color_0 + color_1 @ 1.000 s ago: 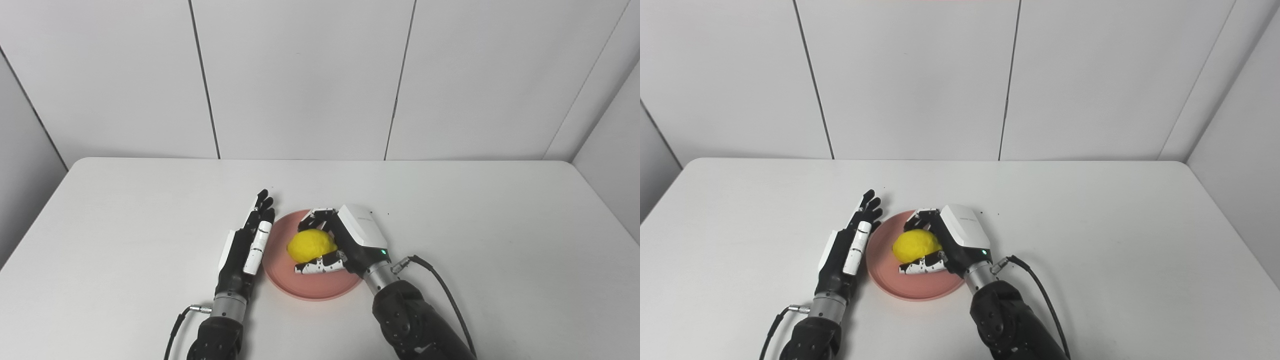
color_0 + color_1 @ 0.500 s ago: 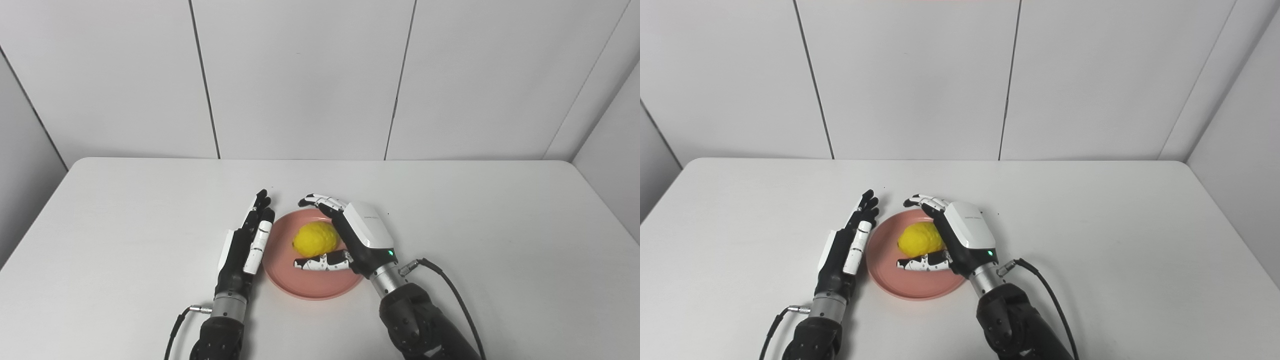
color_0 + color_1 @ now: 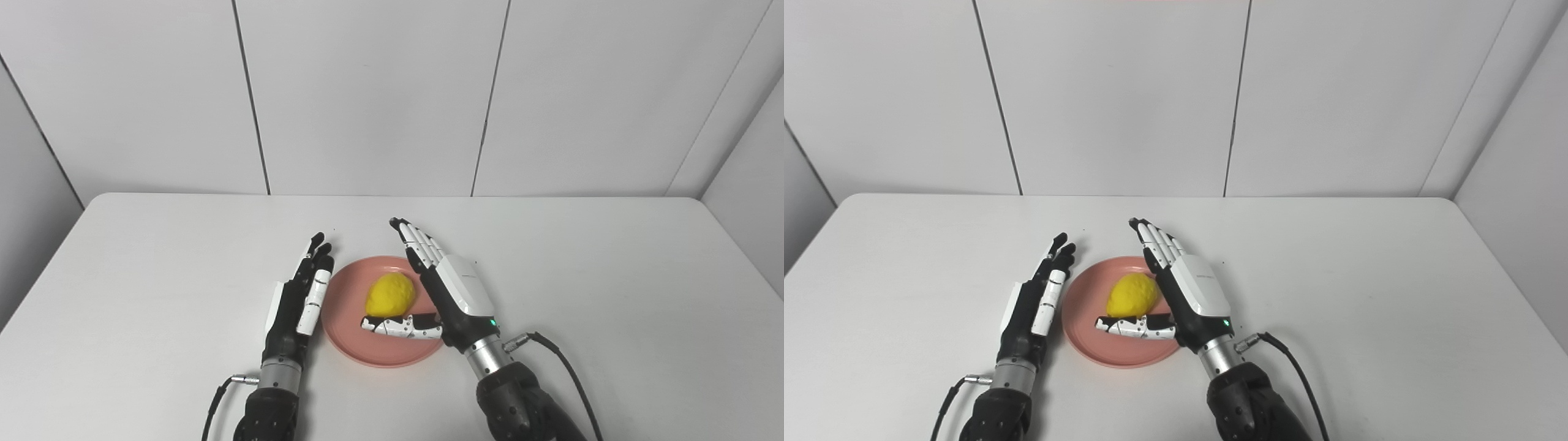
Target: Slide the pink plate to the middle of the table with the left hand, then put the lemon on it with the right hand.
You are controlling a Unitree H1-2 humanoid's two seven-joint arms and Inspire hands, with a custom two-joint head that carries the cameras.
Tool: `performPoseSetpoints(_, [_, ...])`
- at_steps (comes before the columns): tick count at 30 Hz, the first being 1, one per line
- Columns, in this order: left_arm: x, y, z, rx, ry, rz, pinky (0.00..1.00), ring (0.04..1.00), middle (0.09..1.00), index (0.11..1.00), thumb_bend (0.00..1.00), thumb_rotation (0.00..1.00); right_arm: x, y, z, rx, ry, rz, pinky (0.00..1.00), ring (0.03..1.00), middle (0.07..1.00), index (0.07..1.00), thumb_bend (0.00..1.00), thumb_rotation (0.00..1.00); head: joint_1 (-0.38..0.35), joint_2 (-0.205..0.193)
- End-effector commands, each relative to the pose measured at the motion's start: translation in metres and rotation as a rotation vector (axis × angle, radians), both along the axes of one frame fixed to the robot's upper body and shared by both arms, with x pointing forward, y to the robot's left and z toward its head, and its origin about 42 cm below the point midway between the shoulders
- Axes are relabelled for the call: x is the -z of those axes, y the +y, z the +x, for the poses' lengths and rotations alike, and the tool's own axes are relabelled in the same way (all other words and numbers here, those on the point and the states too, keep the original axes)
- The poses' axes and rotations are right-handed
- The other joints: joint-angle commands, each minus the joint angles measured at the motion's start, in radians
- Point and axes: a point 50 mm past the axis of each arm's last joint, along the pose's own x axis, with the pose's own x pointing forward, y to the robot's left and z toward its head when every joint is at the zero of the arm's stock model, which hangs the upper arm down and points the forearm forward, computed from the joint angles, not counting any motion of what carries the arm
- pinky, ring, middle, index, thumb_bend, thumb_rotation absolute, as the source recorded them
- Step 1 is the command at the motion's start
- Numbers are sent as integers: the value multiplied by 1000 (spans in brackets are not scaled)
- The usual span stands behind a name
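The pink plate (image 3: pixel 349 331) lies near the middle of the white table. A yellow lemon (image 3: pixel 389 295) rests on it, a little right of its centre. My right hand (image 3: pixel 450 294) stands open along the plate's right side, fingers straight and pointing away, thumb lying across the plate just in front of the lemon. No finger wraps the lemon. Along the plate's left rim my left hand (image 3: pixel 298 298) is open and flat on edge, fingers stretched forward, holding nothing.
The white table (image 3: pixel 612 275) runs to a white panelled wall at the back. A black cable (image 3: pixel 566 373) loops from my right wrist over the table at the lower right. A shorter cable (image 3: pixel 217 398) hangs from the left wrist.
My right hand has opened off the lemon, its fingers straightening forward, and drawn slightly right and back. The lemon now sits free on the plate. The left hand has stayed put.
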Motion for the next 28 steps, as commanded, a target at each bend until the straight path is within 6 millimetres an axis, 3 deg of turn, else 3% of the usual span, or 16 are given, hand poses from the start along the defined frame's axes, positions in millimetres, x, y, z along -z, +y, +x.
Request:
performPoseSetpoints(1, [2, -1, 2, -14, -11, -32, 939, 923, 923, 916, 655, 1000, -21, 4, 2, -19, -80, 119, 879, 962, 1000, 1000, 715, 734, 0, 0])
performPoseSetpoints(4, [3, 1, 3, -6, -16, -73, 914, 920, 924, 919, 631, 1000, -16, -7, 3, 0, -44, 187, 948, 996, 1000, 1000, 691, 818, 0, 2])
performPoseSetpoints(17, [-3, 7, 2, 40, -15, -168, 935, 955, 967, 965, 588, 1000, -12, -26, -2, 85, 78, 386, 969, 1000, 1000, 1000, 683, 992, 0, 3])
performPoseSetpoints(28, [-5, 10, 1, 71, -4, -185, 994, 981, 990, 989, 604, 1000, 2, -23, -15, 62, 210, 606, 1000, 1000, 1000, 1000, 740, 1000, -27, 4])
